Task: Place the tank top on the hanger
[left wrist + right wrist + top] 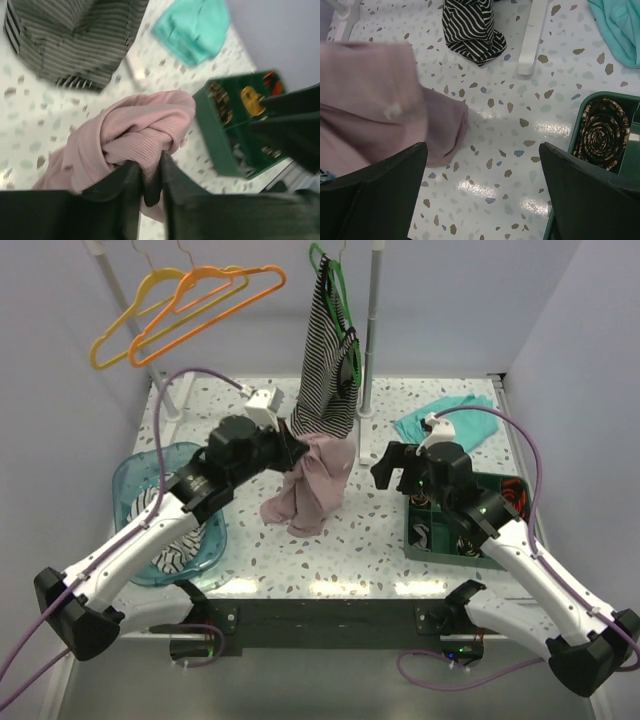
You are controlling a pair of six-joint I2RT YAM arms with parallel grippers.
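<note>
Where left gripper (150,169) clamps, tank top (322,482) hangs below.

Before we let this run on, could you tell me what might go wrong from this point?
The left gripper pinches only a bunched fold of the tank top, whose lower end trails on the table; it may slip out. No strap or neck opening shows, so the open right gripper could grab wrongly. The striped top hangs close behind and might snag.

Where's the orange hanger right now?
In the top view the orange hanger hangs at the upper left, beside the yellow hanger and left of the striped top.
</note>
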